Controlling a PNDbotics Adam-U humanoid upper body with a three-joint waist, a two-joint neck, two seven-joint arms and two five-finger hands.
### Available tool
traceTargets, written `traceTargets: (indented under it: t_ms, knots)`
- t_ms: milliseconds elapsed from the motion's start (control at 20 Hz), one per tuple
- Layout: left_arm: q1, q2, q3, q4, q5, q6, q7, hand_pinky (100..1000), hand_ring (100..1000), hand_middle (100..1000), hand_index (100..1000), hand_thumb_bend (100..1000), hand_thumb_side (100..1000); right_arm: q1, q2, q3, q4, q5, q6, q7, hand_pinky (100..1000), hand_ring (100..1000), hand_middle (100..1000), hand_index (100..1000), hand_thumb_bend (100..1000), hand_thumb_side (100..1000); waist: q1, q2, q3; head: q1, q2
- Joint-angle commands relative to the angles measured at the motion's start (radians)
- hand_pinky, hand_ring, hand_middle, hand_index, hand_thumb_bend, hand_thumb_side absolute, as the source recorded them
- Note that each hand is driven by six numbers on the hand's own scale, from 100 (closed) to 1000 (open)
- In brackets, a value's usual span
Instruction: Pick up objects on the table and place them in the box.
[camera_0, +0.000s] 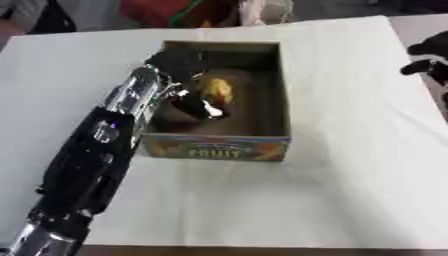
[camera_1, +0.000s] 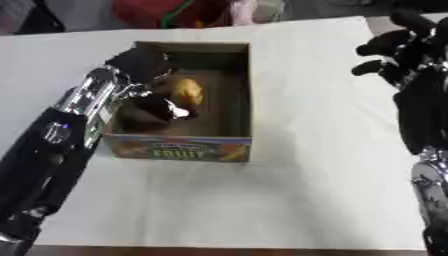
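Two hands show: our left hand reaches into the box, curled around a yellow object; right hand hovers open over the white-covered worktop.

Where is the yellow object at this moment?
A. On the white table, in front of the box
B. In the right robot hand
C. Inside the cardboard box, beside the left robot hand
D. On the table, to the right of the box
C: the yellow object lies within the walls of the box, next to the left robot hand that reaches into it.
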Motion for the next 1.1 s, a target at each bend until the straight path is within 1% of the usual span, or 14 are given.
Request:
traceTargets:
  t_ms: [50,100,150,200,300,350,400,450,500,600,700,850,1000,1100]
  knots:
    - [-0.012,0.02,0.032,-0.062,0.011,0.045,0.036,528,745,777,950,893,1000,-0.005,-0.012,-0.009,-0.02,0.006,-0.002,-0.004,562,668,585,822,100,937,-0.007,-0.018,0.001,-0.003,-0.007]
    - [-0.012,0.021,0.043,-0.081,0.023,0.059,0.05,523,736,768,937,784,1000,-0.004,-0.012,-0.01,-0.02,0.006,-0.002,-0.004,562,668,585,822,100,937,-0.007,-0.018,0.002,-0.004,-0.009]
    - [-0.013,0.024,0.057,-0.103,0.037,0.074,0.065,524,731,762,929,702,1000,-0.004,-0.012,-0.011,-0.02,0.006,-0.003,-0.005,562,667,585,822,100,936,-0.008,-0.018,0.003,-0.005,-0.011]
    - [-0.01,0.027,0.063,-0.126,0.051,0.089,0.08,524,731,762,929,702,1000,-0.004,-0.012,-0.011,-0.02,0.007,-0.003,-0.006,562,667,585,822,100,936,-0.008,-0.018,0.003,-0.006,-0.012]
    - [-0.023,0.031,0.089,-0.173,0.08,0.118,0.109,515,679,698,901,271,1000,0.0,-0.01,-0.016,-0.02,0.007,-0.005,-0.01,561,667,585,821,100,934,-0.015,-0.019,0.012,-0.024,-0.011]
    - [-0.027,0.031,0.11,-0.197,0.095,0.133,0.124,513,672,692,897,229,1000,0.001,-0.01,-0.02,-0.02,0.008,-0.008,-0.013,561,667,585,821,100,934,-0.018,-0.02,0.017,-0.035,-0.01]
    - [-0.026,0.031,0.131,-0.22,0.109,0.147,0.138,504,641,656,874,100,1000,0.003,-0.01,-0.023,-0.02,0.009,-0.01,-0.016,561,667,586,821,100,933,-0.022,-0.02,0.023,-0.046,-0.008]
    - [-0.019,0.029,0.151,-0.241,0.122,0.16,0.151,494,622,633,856,100,991,0.004,-0.01,-0.026,-0.02,0.009,-0.013,-0.02,561,666,586,820,100,932,-0.025,-0.02,0.028,-0.055,-0.007]
    - [-0.007,0.026,0.173,-0.263,0.136,0.174,0.165,450,568,580,813,100,970,0.005,-0.009,-0.03,-0.02,0.01,-0.016,-0.023,561,666,586,820,100,938,-0.027,-0.02,0.033,-0.06,-0.008]
    - [0.031,0.022,0.219,-0.309,0.164,0.202,0.193,389,508,520,757,100,958,0.007,-0.008,-0.039,-0.02,0.012,-0.021,-0.033,560,666,586,820,100,931,-0.029,-0.019,0.045,-0.07,-0.013]
    - [0.074,0.026,0.264,-0.355,0.192,0.23,0.221,374,499,508,733,100,953,0.011,-0.009,-0.047,-0.02,0.015,-0.024,-0.043,560,666,586,820,100,932,-0.029,-0.018,0.058,-0.08,-0.015]
    - [0.142,0.045,0.333,-0.423,0.234,0.272,0.263,380,505,512,730,100,943,0.016,-0.013,-0.055,-0.02,0.024,-0.029,-0.054,560,666,586,820,100,930,-0.03,-0.012,0.073,-0.093,-0.017]
    - [0.212,0.072,0.402,-0.493,0.277,0.315,0.306,410,521,527,737,100,943,0.018,-0.019,-0.061,-0.02,0.031,-0.038,-0.062,560,666,586,818,100,928,-0.035,-0.006,0.078,-0.103,-0.019]
    - [0.258,0.089,0.448,-0.539,0.305,0.343,0.334,433,534,537,742,138,941,0.02,-0.022,-0.064,-0.02,0.035,-0.043,-0.066,560,665,586,818,100,927,-0.039,-0.004,0.078,-0.102,-0.017]
